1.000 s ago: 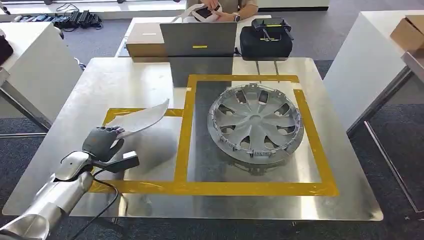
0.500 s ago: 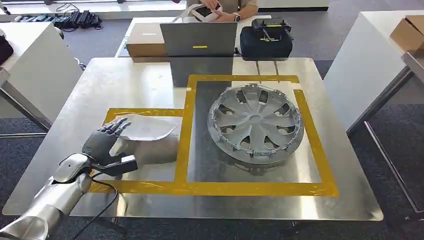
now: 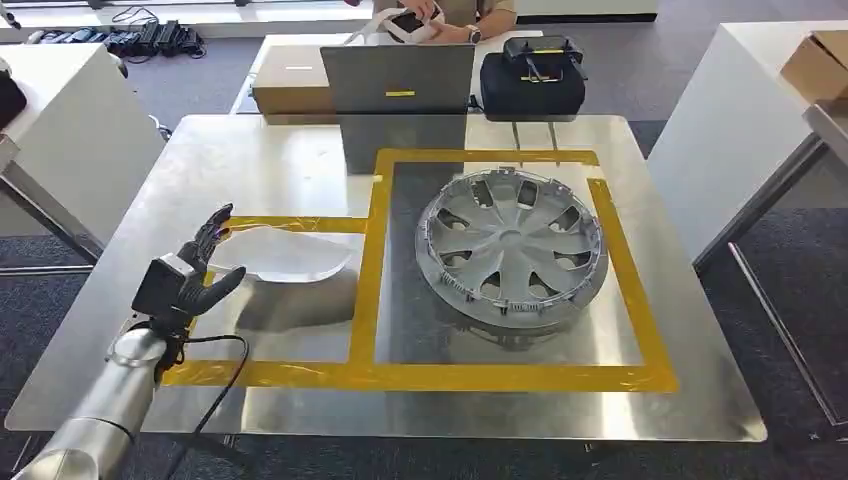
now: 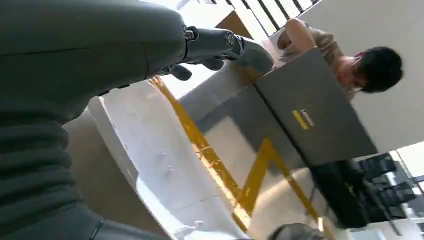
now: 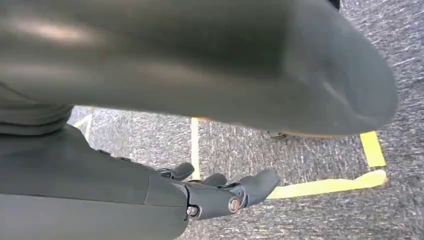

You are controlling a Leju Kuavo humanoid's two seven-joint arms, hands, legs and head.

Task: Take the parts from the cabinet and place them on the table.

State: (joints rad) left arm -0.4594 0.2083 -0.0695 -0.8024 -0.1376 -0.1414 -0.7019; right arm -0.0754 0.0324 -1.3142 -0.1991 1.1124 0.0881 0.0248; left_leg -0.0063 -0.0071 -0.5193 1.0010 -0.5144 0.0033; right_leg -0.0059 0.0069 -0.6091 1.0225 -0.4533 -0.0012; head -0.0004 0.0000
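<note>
Two parts lie on the table (image 3: 250, 150): a white panel (image 3: 285, 255) and a hubcap (image 3: 510, 245); left hand (image 3: 185, 275) spread, holding nothing, beside the panel.

Near end of the white curved part (image 4: 165, 175) behind the left hand (image 4: 75, 90), person (image 3: 440, 12) cropped at top.

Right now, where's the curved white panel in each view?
Head view: the white panel lies flat in the small yellow-taped box, beside the left hand.
Left wrist view: the panel runs across the middle, past the hand.
Right wrist view: not in it.
Shared landmark: the yellow tape along the panel.
</note>
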